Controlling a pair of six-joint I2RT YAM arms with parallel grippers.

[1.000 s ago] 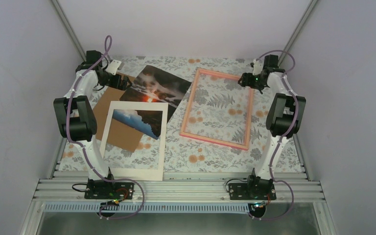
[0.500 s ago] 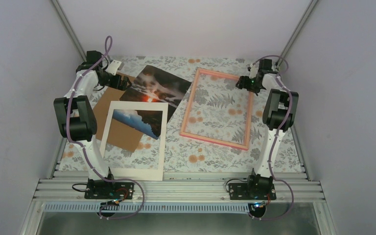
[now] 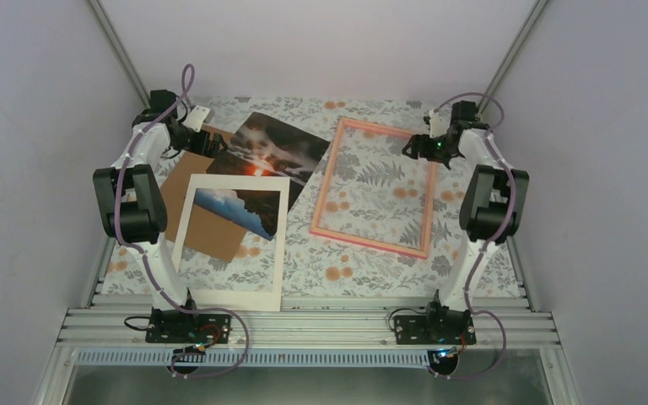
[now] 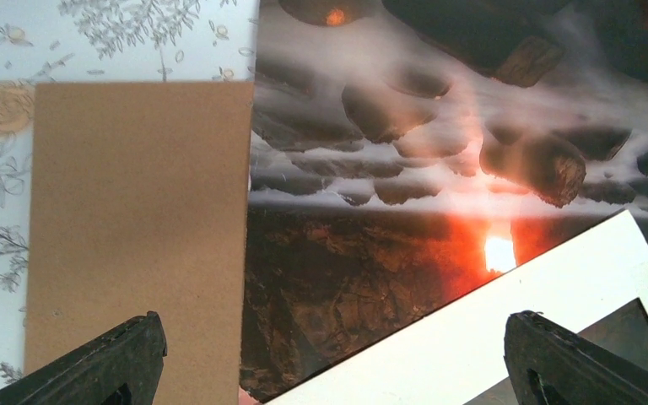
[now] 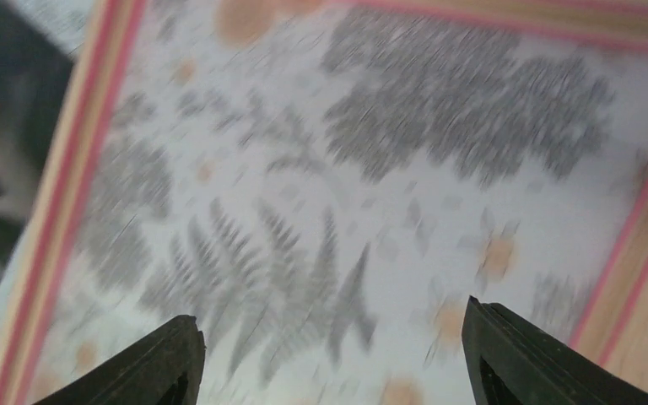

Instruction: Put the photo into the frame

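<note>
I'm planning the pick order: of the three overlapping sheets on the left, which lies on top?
The white card mat: its border crosses over the photo and the brown board, and both show through its window.

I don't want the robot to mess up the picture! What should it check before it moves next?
1. The left gripper is open above the photo: ok.
2. The right gripper is open over the frame: ok.
3. The photo is free to lift: not ok, the white mat covers one corner.
4. The frame has nothing inside it: ok.
5. The photo is gripped: not ok.
</note>
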